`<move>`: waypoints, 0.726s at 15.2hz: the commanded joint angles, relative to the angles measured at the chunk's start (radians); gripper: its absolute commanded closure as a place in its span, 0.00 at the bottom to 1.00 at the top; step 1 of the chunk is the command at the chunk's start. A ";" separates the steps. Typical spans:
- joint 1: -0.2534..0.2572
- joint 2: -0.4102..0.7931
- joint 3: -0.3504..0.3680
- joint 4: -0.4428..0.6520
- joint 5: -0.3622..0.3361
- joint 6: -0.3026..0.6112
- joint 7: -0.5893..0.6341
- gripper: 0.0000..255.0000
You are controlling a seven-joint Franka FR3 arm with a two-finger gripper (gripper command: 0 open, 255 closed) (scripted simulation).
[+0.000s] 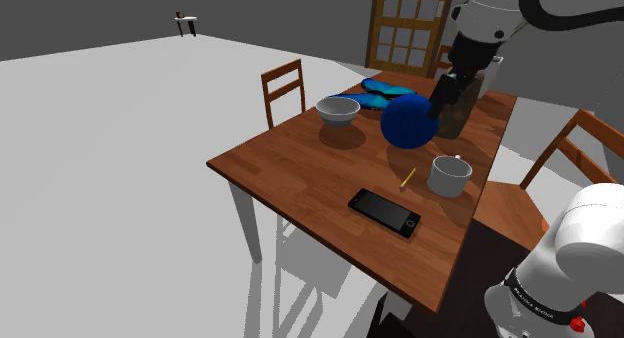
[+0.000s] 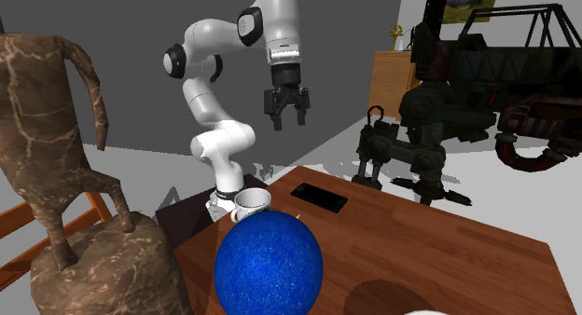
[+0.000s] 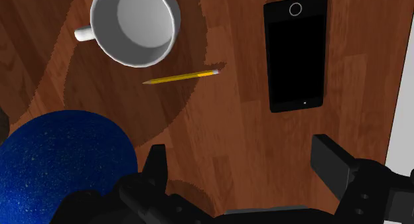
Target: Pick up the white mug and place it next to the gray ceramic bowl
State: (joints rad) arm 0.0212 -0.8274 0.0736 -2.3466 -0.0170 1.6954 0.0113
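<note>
The white mug (image 1: 450, 175) stands upright and untouched near the table (image 1: 300, 156) edge. In the shoulder view, a pencil (image 1: 407, 178) lies at its nine o'clock, a blue ball (image 1: 408, 122) at eleven and the gray bowl (image 1: 338, 110) at ten. The gripper (image 2: 290, 122) hangs high above, fingers wide apart, probably ready to descend on the mug.

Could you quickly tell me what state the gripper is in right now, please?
Gripper: open, holding nothing.
</note>
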 commanded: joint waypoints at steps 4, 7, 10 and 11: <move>0.002 -0.039 -0.027 -0.111 -0.010 0.052 -0.037 0.00; 0.001 -0.072 -0.055 -0.216 -0.025 0.105 -0.075 0.00; -0.005 -0.099 -0.086 -0.316 -0.043 0.158 -0.114 0.00; -0.007 -0.106 -0.097 -0.348 -0.051 0.177 -0.127 0.00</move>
State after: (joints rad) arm 0.0169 -0.9249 -0.0109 -2.6545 -0.0592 1.8469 -0.1008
